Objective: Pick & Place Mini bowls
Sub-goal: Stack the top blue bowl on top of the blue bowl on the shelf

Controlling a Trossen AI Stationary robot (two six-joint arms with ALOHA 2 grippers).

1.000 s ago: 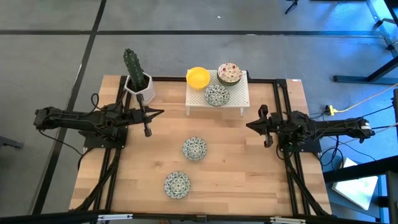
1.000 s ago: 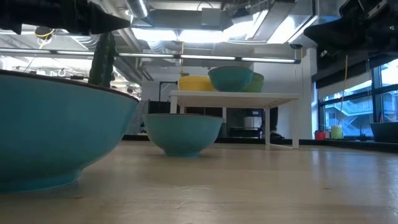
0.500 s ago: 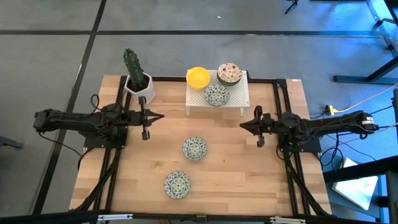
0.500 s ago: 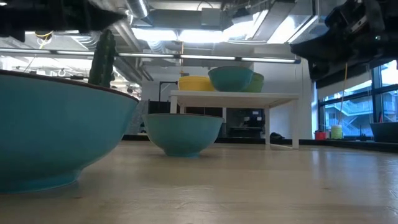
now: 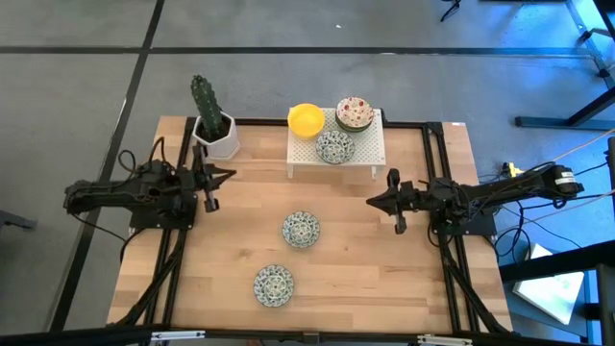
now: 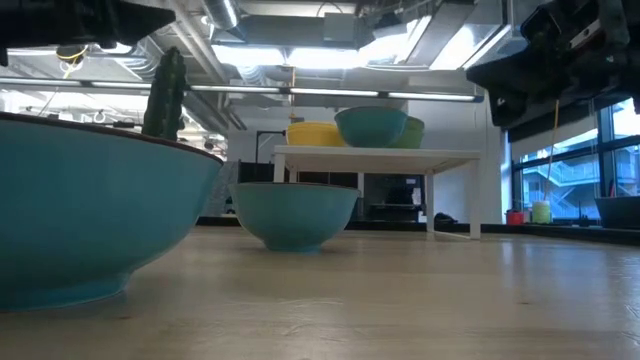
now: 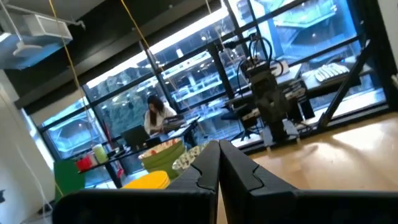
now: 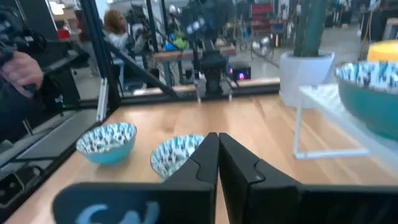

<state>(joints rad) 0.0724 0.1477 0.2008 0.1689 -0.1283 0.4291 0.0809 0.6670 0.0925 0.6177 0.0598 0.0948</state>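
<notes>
Two blue-green patterned mini bowls stand on their bases on the wooden table, one at the middle (image 5: pixel 301 229) and one nearer the front (image 5: pixel 274 285). A white rack (image 5: pixel 370 154) at the back bears a yellow bowl (image 5: pixel 306 119), a cream floral bowl (image 5: pixel 355 112) and a third patterned bowl (image 5: pixel 334 146). My left gripper (image 5: pixel 231 175) is shut and empty, at the left and above the table, pointing toward the right. My right gripper (image 5: pixel 371 202) is shut and empty, at the right and right of the middle bowl. Its wrist view shows both table bowls (image 8: pixel 107 142) (image 8: pixel 177 154) ahead.
A white pot with a cactus (image 5: pixel 213 130) stands at the back left, close behind my left gripper. Dark rails (image 5: pixel 432 163) run along the table's sides. Bare wood lies between the two arms. People sit in the room beyond the table.
My left gripper has drawn back toward the table's left edge, staying shut. My right gripper has reached out a little toward the table's middle, also shut. The bowls have not moved.
</notes>
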